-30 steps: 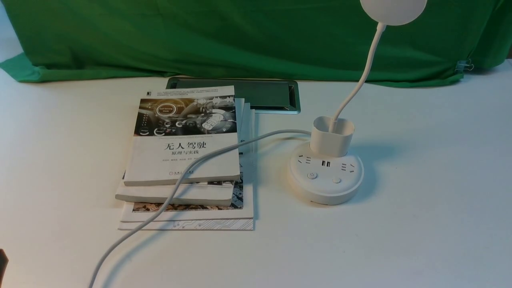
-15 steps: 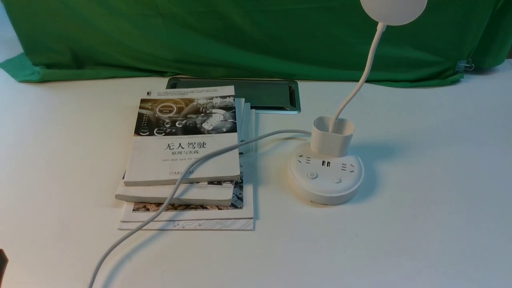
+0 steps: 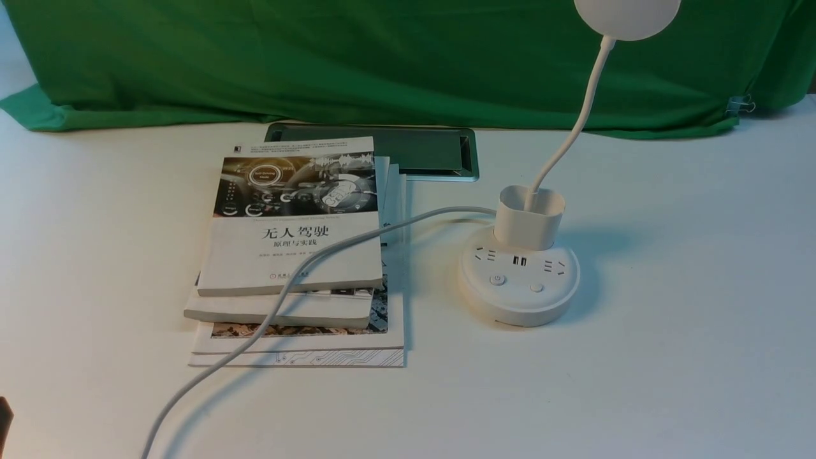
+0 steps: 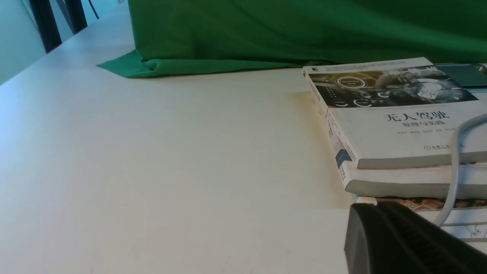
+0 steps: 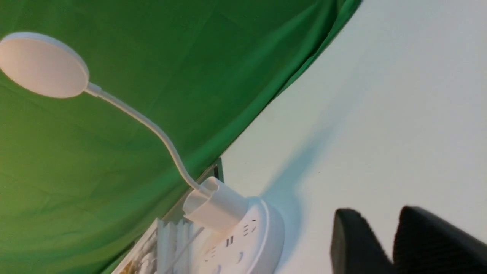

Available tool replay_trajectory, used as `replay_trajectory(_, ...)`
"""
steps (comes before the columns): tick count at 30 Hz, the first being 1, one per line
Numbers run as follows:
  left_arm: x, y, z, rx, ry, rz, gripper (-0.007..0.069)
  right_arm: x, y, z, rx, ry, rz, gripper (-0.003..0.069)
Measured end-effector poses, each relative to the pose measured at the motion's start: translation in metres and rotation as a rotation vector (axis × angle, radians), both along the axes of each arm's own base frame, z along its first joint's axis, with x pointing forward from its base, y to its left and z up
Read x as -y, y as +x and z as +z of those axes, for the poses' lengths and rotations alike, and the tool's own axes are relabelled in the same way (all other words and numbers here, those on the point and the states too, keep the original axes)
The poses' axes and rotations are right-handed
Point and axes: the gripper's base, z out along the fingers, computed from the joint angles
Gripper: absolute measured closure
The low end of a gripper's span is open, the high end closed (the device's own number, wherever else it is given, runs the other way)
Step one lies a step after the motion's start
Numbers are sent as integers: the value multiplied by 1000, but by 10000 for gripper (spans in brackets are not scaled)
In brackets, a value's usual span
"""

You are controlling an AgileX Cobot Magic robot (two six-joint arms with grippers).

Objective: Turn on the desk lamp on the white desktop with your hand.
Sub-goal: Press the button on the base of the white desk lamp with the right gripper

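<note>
The white desk lamp stands right of centre on the white desktop (image 3: 669,382). Its disc head (image 3: 628,16) is unlit, and a thin neck drops into the cup (image 3: 529,217) on the round base (image 3: 519,287). Two buttons (image 3: 497,279) sit on the base's front. The lamp also shows in the right wrist view (image 5: 251,243). My right gripper (image 5: 380,217) is part open and empty, low over the desktop, well apart from the base. My left gripper (image 4: 376,207) is shut and empty near the books' front corner. In the front view only a dark sliver (image 3: 4,417) of it shows.
A stack of books (image 3: 296,217) lies left of the lamp. The lamp's white cord (image 3: 268,312) runs across them to the front edge. A metal hatch (image 3: 421,150) sits behind the books. A green cloth (image 3: 382,64) hangs along the back.
</note>
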Motion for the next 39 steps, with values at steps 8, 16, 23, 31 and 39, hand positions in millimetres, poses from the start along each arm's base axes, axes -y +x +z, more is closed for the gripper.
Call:
replay_trajectory(8,0,0,0,0,0,0,603,1,0,4,42,-50,-7,614)
replay_trajectory(16,0,0,0,0,0,0,603,2,0,7,76,-134,-12,615)
replay_trajectory(23,0,0,0,0,0,0,603,2,0,7,76,-137,-11,593)
replay_trajectory(31,0,0,0,0,0,0,603,2,0,7,76,-132,-12,575)
replay_trajectory(39,0,0,0,0,0,0,603,2,0,7,84,-117,-15,555)
